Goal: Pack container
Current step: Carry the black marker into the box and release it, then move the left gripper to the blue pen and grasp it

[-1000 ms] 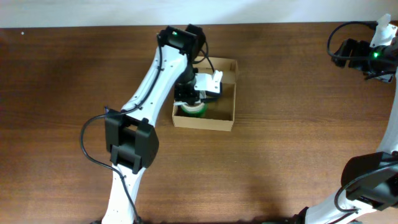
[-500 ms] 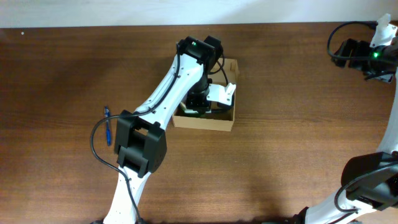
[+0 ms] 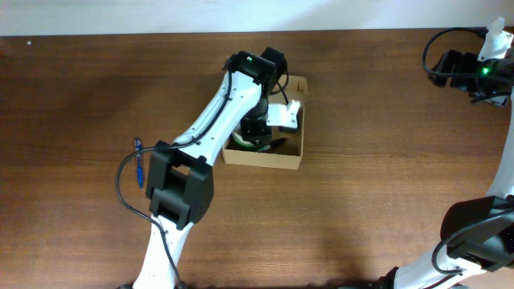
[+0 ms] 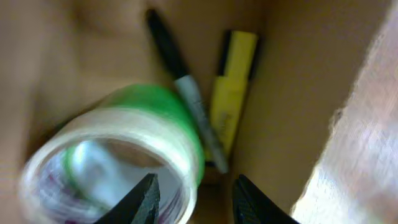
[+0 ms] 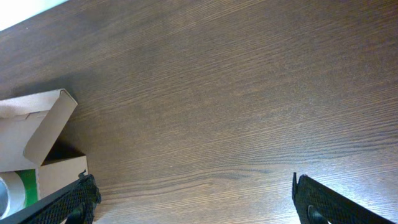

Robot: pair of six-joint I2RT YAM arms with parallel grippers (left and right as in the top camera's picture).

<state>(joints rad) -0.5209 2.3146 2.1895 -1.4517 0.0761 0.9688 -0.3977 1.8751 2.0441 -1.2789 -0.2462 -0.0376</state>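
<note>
Left gripper [image 4: 195, 182] stands released inside the container [image 3: 269, 160], just above the green tape roll [image 4: 155, 112]. Black marker [image 4: 186, 93] and yellow highlighter [image 4: 230, 99] lie alongside. Right gripper [image 5: 193, 186] is spread wide over the table [image 5: 217, 93].

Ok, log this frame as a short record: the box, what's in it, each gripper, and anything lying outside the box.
container: cardboard container, open, near the table's middle
inside: green tape roll, black marker, yellow highlighter
left gripper: down in the box, open, fingers just above the roll
right gripper: open wide over bare wood, holding nothing
outside: blue pen on the table, left of the box
</note>
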